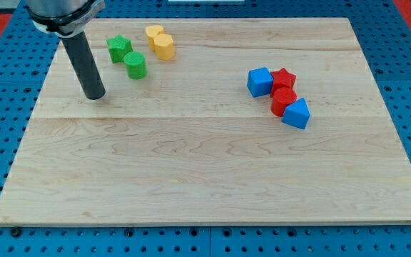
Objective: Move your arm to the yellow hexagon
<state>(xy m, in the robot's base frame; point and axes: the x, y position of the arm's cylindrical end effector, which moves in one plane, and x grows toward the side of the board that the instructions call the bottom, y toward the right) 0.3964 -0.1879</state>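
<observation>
A yellow hexagon lies near the view's top left on the wooden board, touching a second yellow block just above and left of it. My tip rests on the board to the lower left of the hexagon, about a hundred pixels away. A green star and a green cylinder sit between my tip and the yellow hexagon.
A cluster stands at the view's right: a blue cube, a red star, a red block and a blue block. Blue perforated table surrounds the board.
</observation>
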